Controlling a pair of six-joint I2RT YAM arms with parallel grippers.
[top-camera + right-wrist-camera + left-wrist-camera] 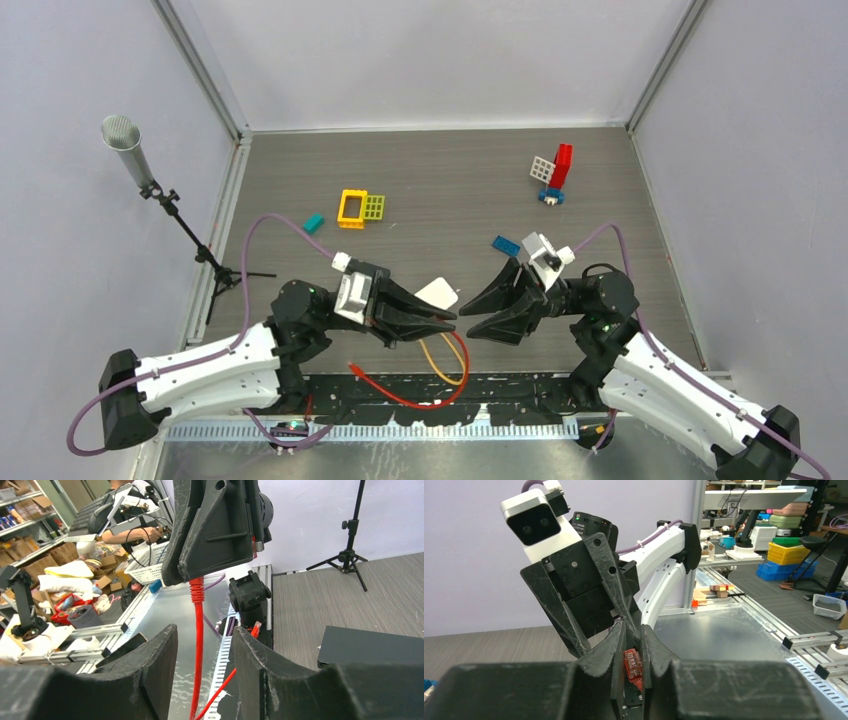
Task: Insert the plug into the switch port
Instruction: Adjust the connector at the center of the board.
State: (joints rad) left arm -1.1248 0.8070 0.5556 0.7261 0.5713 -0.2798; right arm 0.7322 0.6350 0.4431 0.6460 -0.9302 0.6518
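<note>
My left gripper is shut on a red plug, which sits upright between the jaws. From it a red cable hangs down and loops over the table's near edge. The cable's other red plug hangs free in the air. My right gripper is open and empty. It faces the left gripper tip to tip with a small gap. A flat black box, the switch, lies on the table beside the right fingers. Its port does not show.
An orange cable lies beside the red loop. Toy blocks sit farther back: a yellow frame, a red and white stack, a teal piece and a blue piece. A microphone stand is at the left wall.
</note>
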